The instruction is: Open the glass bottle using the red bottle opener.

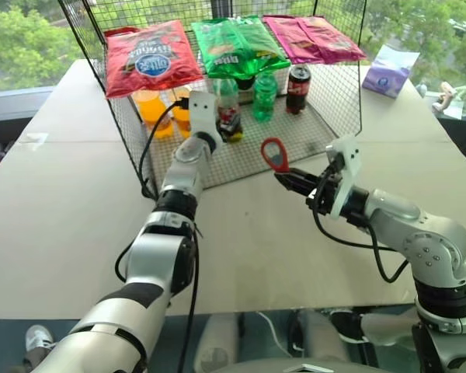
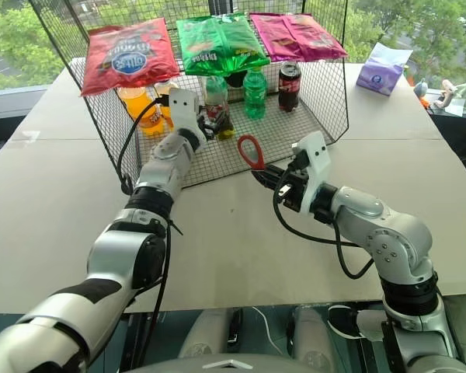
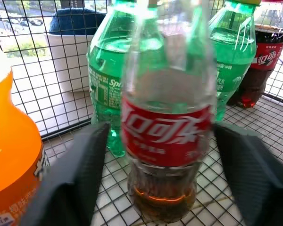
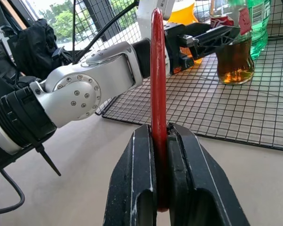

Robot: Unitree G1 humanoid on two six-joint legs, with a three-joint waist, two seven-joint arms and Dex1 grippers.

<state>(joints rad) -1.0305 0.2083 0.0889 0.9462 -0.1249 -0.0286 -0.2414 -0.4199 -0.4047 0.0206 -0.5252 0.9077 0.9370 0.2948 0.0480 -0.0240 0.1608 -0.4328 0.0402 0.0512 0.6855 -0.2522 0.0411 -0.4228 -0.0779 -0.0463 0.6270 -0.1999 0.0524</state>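
Pale table carries a black wire-mesh rack with the small clear glass bottle with red label band and dark liquid low down standing on its mesh floor among green plastic bottles and an orange juice bottle. Left tool straddles that glass bottle, fingers either side, apparently with gaps, so can't tell if it grips. Right tool is clamped on the small flat red bottle opener with oval loop, held upright above the table just in front of the rack.
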